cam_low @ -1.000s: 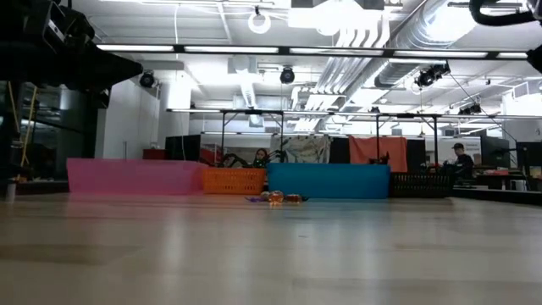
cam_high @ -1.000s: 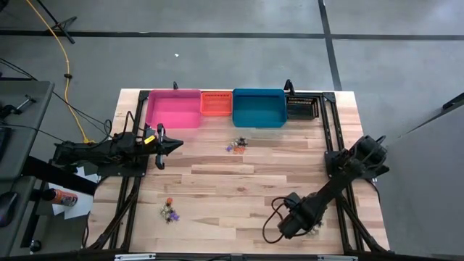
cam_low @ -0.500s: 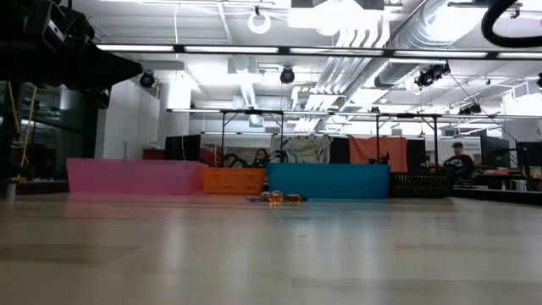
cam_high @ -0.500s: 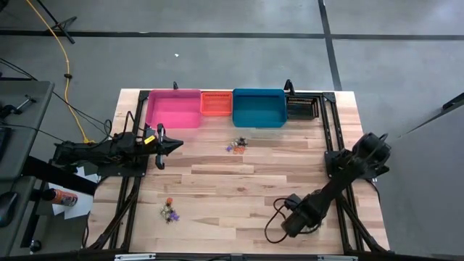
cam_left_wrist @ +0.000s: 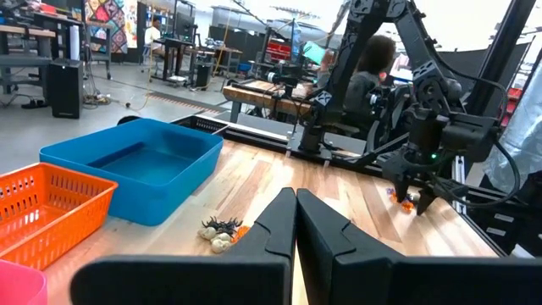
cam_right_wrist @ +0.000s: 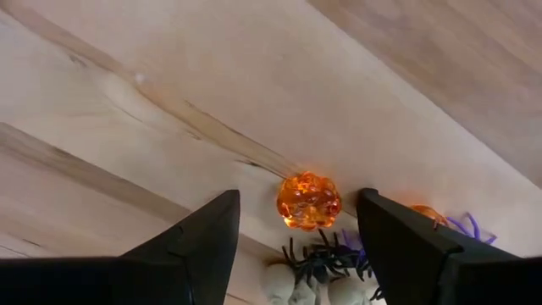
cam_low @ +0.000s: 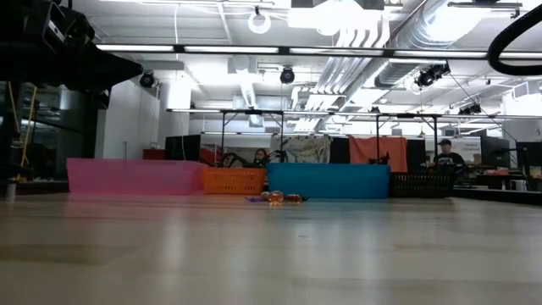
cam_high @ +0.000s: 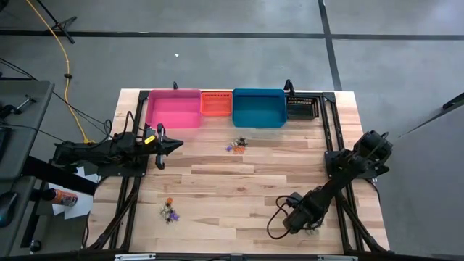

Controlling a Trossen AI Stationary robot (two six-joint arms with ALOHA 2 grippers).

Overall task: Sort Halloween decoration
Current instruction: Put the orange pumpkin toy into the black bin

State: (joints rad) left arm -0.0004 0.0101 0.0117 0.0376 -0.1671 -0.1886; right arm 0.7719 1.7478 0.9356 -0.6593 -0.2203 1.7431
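The Halloween decoration lies in three small piles on the table: one mid-table [cam_high: 237, 145], one near the left front [cam_high: 170, 212], and one at the right front [cam_high: 313, 228]. My right gripper [cam_high: 304, 222] points down over the right front pile. In the right wrist view it is open [cam_right_wrist: 296, 203], with a translucent orange pumpkin trinket [cam_right_wrist: 309, 201] between the fingers, apart from both. A black spider [cam_right_wrist: 315, 254], pale skulls [cam_right_wrist: 279, 284] and a purple spider [cam_right_wrist: 461, 227] lie beside it. My left gripper [cam_high: 170, 145] hovers shut [cam_left_wrist: 295, 222] at the left, in front of the pink bin.
Four bins stand in a row along the far edge: pink [cam_high: 174, 109], orange [cam_high: 215, 103], blue [cam_high: 259, 107] and black [cam_high: 302, 108]. Bare wood lies between the piles. Metal frame rails run along the left and right table sides. People show in the room beyond the table.
My right arm has crept a little toward the table's right and far edges, staying over the right front pile. The trinkets and my left arm have kept still.
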